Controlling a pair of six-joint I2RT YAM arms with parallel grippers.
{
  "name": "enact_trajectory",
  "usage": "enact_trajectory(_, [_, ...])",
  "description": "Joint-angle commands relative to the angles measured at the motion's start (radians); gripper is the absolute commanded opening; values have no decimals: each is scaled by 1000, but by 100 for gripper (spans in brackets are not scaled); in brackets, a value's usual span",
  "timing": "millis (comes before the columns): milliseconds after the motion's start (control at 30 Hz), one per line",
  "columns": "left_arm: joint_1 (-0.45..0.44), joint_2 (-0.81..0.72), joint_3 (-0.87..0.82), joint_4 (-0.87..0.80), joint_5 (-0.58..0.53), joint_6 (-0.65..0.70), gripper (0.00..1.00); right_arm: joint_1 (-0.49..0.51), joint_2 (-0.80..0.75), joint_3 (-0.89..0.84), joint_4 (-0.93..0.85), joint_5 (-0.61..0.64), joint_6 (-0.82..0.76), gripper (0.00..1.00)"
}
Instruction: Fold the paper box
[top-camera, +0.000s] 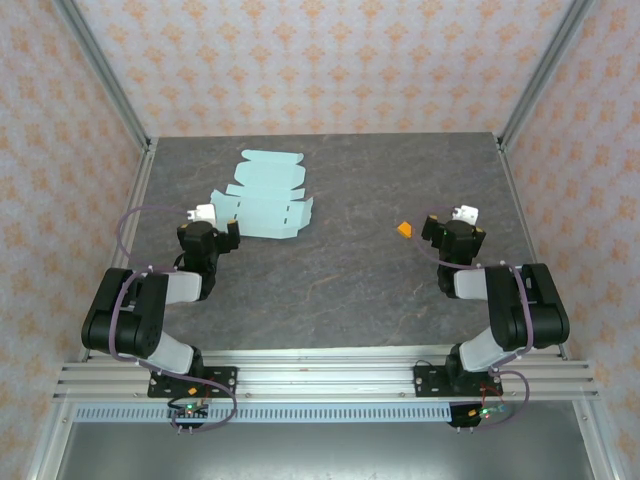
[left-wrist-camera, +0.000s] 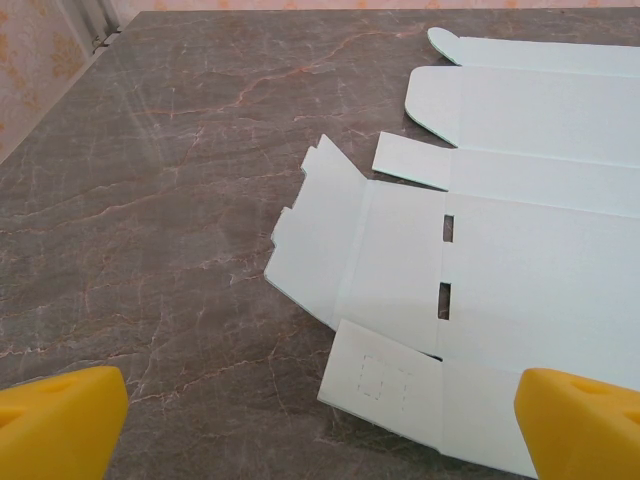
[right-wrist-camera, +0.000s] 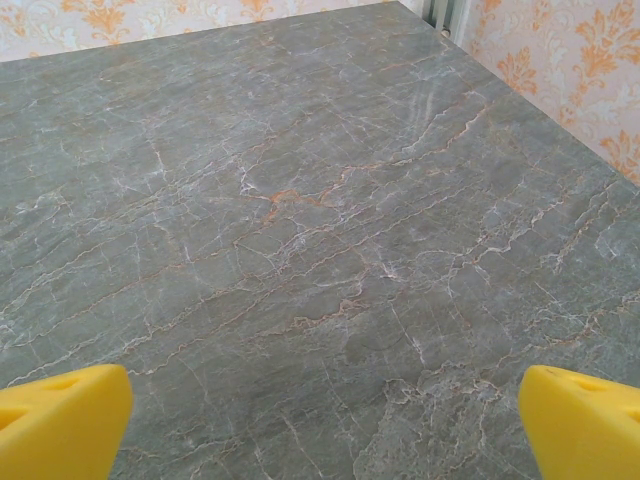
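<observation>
A dark grey, marble-veined tabletop (top-camera: 350, 290) is seen from above, enclosed by walls (top-camera: 330, 60) papered in a pale orange floral pattern. Two black robot arms are mounted at the near edge, one on each side. The paper box (top-camera: 262, 195) is a flat, unfolded sheet of pale mint-blue card lying on the far left part of the tabletop, with its flaps and tabs spread out. The left end effector (top-camera: 218, 218) sits just beside the sheet's near left corner, its jaws spread wide and grasping nothing. From overhead it is hard to tell whether it touches the card's edge. In the left wrist view, the left end effector (left-wrist-camera: 320, 428) looks across the paper box (left-wrist-camera: 520, 260), showing two small slots, crease lines and a faint dotted square on the nearest flap. One yellow fingertip (left-wrist-camera: 60, 425) is over bare stone, and the other overlaps the sheet's near edge in the picture. The right end effector (top-camera: 452, 214) is on the right side of the tabletop, well apart from the sheet, also released and empty. A tiny orange piece (top-camera: 404, 229) lies just to its left. In the right wrist view, the right end effector (right-wrist-camera: 320, 428) faces bare stone between its yellow fingertips (right-wrist-camera: 585, 420).
</observation>
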Motion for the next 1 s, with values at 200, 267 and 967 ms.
enact_trajectory(200, [6, -6, 22, 13, 1, 14, 100, -2, -6, 10, 0, -8, 16, 99])
enact_trajectory(267, [6, -6, 22, 13, 1, 13, 100, -2, -5, 10, 0, -7, 16, 99])
enact_trajectory(967, [10, -401, 304, -867, -126, -481, 100, 6, -594, 147, -681, 61, 522, 97])
